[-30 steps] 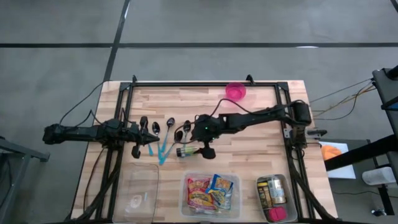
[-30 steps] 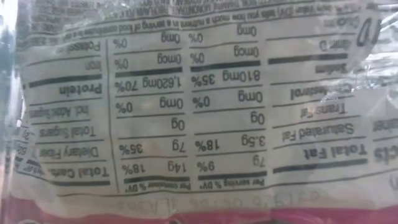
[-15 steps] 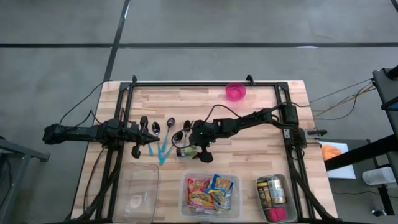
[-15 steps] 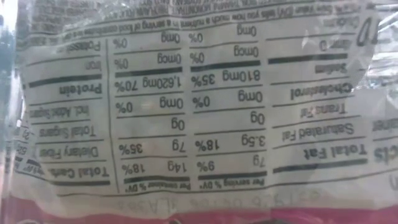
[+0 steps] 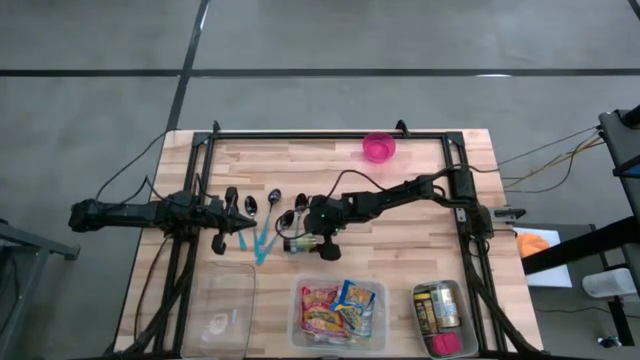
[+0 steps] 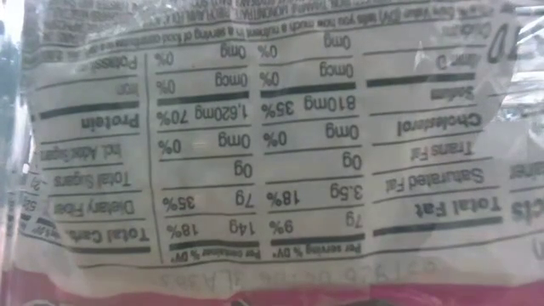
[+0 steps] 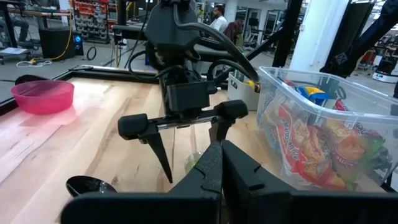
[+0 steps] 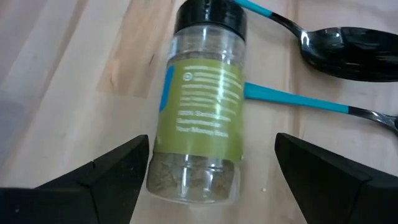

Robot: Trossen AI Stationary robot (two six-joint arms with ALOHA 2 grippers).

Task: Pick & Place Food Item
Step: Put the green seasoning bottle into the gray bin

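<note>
The food item is a clear spice jar with a green label and a black cap. It lies on its side on the wooden table, beside teal-handled spoons. My right gripper hangs low over it, open and slanting down, with one finger on each side of the jar's bottom end and no contact showing. In the high view the gripper is at the table's middle, over the jar. My left gripper waits shut at the left, pointing level.
Several spoons lie left of the jar. A pink bowl stands at the far edge. Along the near edge are an empty clear container, a bin of snack packets and a bin of cans. A packet's nutrition label fills the low view.
My right gripper has come down toward the spice jar, staying open. The jar has not moved.
</note>
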